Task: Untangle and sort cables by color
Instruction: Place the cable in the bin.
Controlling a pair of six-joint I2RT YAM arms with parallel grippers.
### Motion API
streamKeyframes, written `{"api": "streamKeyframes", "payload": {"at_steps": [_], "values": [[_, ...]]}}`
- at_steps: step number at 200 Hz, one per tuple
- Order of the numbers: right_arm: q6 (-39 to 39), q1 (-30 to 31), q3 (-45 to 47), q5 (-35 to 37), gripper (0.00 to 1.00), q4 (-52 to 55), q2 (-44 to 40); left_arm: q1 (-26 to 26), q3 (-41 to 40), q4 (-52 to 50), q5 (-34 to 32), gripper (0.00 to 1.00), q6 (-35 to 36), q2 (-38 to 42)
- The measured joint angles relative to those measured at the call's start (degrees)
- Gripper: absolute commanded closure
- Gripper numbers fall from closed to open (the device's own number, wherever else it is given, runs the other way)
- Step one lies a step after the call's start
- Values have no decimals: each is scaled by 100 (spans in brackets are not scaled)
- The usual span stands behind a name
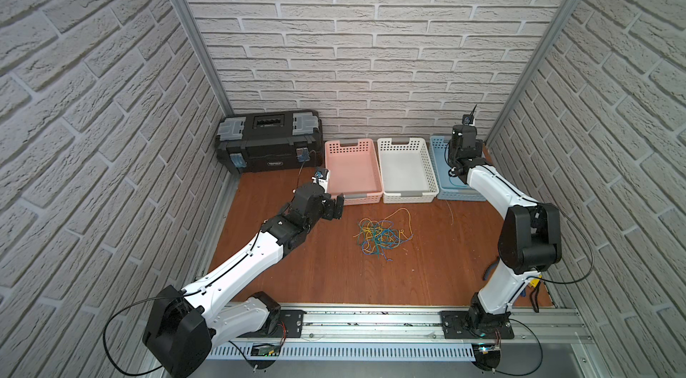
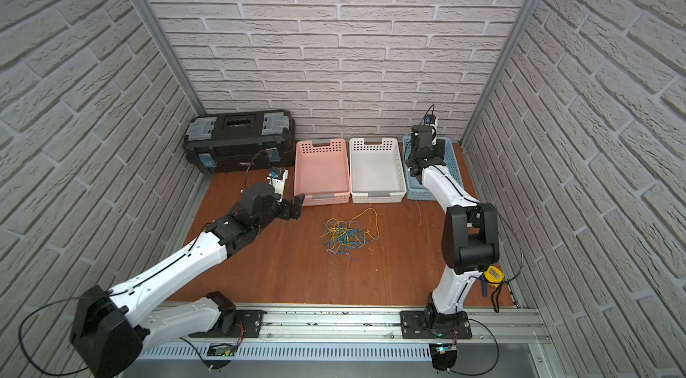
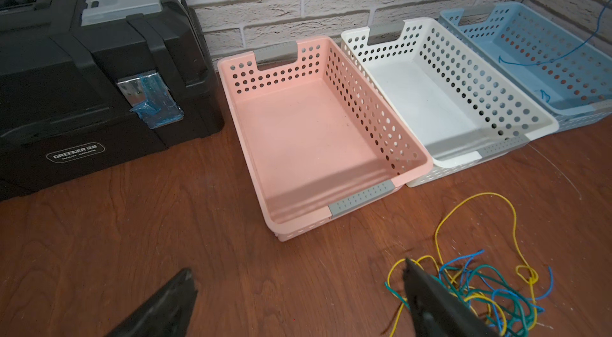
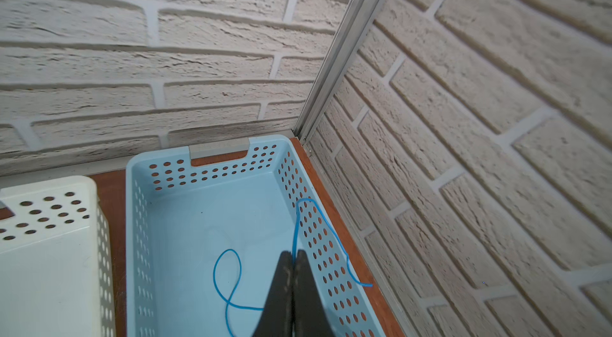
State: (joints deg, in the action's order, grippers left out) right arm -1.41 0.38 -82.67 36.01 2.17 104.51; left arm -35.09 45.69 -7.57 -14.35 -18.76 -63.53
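Top views: left arm [image 1: 237,264] stretched diagonally over the table [image 1: 304,268]. The left gripper [image 1: 333,208] hovers at 10 o'clock of the cables [image 2: 347,237], apart from them. The tangle lies mid-table. Right arm [image 1: 493,187] reaches forward, wrist bent down over the blue basket [image 1: 438,157] at 1 o'clock; claw hidden.

Left wrist: jaws wide apart, nothing between them.

Right wrist: right gripper [image 4: 293,254] pinched tight on a blue cable [image 4: 231,272] that loops inside the basket and trails over its wall.

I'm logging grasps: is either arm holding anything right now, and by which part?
The right gripper pinches a blue cable partway along its length, above the blue basket; the left gripper is open and empty.
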Motion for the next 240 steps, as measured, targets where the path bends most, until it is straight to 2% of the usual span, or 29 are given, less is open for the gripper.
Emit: {"api": "streamKeyframes", "payload": {"at_steps": [23, 65, 111, 143, 190, 220, 240], "values": [[-337, -184, -374, -525, 97, 391, 402, 31, 0, -24, 2, 2, -107, 0], [-704, -125, -348, -1185, 97, 876, 621, 92, 0, -20, 127, 2, -236, 7], [-719, -7, -752, -1390, 97, 1266, 603, 96, -22, 20, 225, 2, -315, 9], [-461, 295, -1189, -1467, 97, 1451, 238, 96, -22, 28, 302, 2, -358, 2], [-219, 1266, -2903, -1550, 97, 1617, -293, 96, -22, 26, 350, 2, -361, 13], [-275, 1331, -4277, -1773, 97, 1775, -262, 96, -22, 15, 391, 2, -361, 87], [-299, 1329, -4734, -1790, 97, 1786, -203, 96, -22, -20, 398, 2, -365, 164]]}}
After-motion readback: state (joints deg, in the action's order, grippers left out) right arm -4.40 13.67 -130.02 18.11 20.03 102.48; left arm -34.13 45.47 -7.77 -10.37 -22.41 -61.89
